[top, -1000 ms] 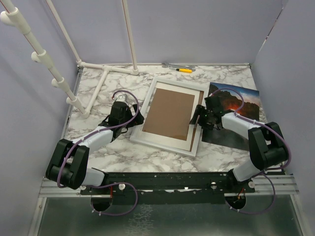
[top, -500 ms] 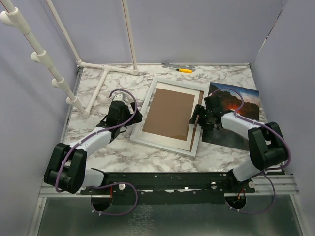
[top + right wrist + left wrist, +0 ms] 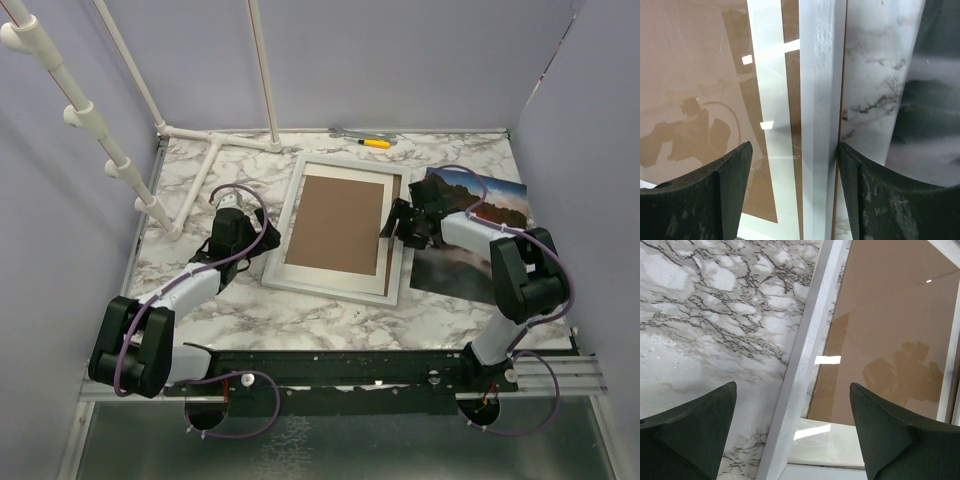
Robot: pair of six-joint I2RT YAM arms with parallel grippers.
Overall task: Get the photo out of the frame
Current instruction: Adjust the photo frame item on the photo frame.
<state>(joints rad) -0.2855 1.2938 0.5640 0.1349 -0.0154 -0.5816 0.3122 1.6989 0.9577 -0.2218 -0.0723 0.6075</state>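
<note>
The white frame (image 3: 355, 166) lies flat at mid-table, its brown board (image 3: 340, 222) showing through the middle. The photo (image 3: 470, 225), a dark landscape print, lies on the table right of the frame, outside it. My left gripper (image 3: 266, 240) is open and straddles the frame's left rail (image 3: 807, 345); both of its fingertips stand apart from it. My right gripper (image 3: 393, 228) is open over the right rail (image 3: 822, 100). Its right finger (image 3: 865, 190) rests against the rail's outer side, and its left finger (image 3: 725, 180) hangs apart from the rail, over the glass. The photo (image 3: 935, 100) shows just beyond.
A white pipe rack (image 3: 215, 160) stands at the back left. A yellow-handled tool (image 3: 375, 143) lies by the back wall. Purple walls close in three sides. The marble tabletop (image 3: 190, 200) lies bare left of the frame and along the near edge.
The frame has turned and slid left and toward the back, widening the gap to the photo. Both grippers moved with it, still open over its side rails.
</note>
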